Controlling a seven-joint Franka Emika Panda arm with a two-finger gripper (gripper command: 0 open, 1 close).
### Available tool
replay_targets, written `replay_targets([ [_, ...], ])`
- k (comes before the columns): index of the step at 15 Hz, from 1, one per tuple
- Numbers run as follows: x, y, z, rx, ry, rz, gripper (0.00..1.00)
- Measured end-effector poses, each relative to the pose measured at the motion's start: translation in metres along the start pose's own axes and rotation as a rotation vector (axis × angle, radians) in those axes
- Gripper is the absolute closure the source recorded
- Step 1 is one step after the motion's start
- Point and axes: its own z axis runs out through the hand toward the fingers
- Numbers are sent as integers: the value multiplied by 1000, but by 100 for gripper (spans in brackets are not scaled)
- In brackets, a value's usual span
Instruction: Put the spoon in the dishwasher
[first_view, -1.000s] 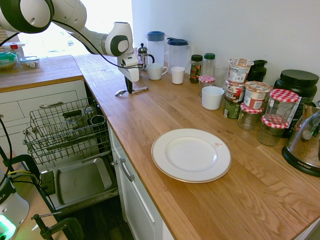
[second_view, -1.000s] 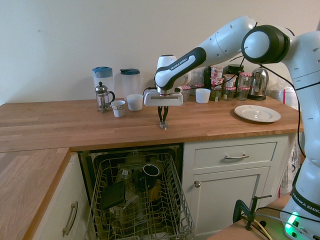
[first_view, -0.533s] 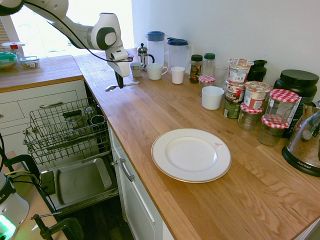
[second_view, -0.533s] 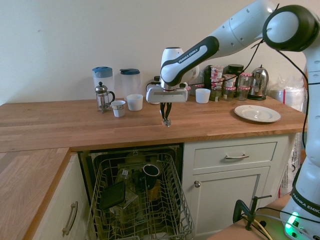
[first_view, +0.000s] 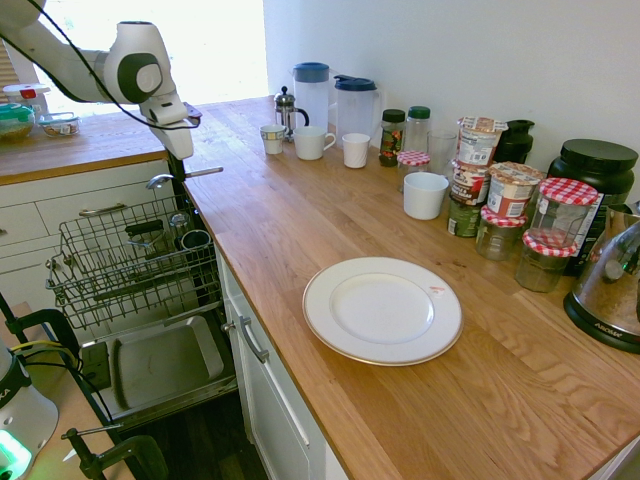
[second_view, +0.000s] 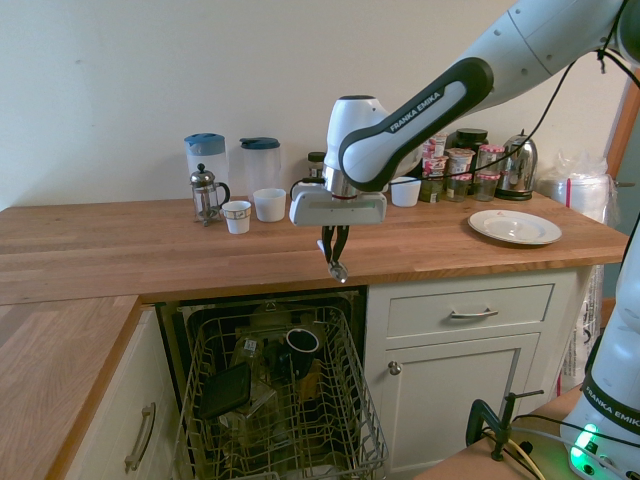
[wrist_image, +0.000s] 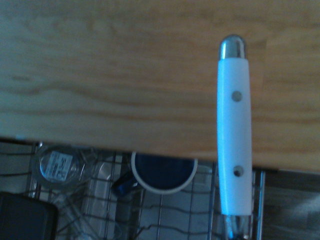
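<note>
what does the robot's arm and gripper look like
The arm is glossy white with black bands and trim, "FRANKA EMIKA" lettering and a thin black cable along it. The gripper has a wide, pale, rounded housing and two slim black fingers.

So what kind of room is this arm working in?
Looks like a kitchen: there's an open dishwasher rack below a wooden counter, with a French press and a kettle on top.

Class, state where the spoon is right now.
In the first exterior view, the spoon is in the closed gripper, at the counter's edge beside the dishwasher's wire rack.
</note>
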Motion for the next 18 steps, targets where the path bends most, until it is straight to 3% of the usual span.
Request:
replay_targets([
  [4,-70,23,30,-28,-8,14,100],
  [9,-114,27,98,-74,-59,3,100],
  [13,-113,28,105,-84,-32,8,100],
  [18,-124,43,152,-133,-30,38,100],
])
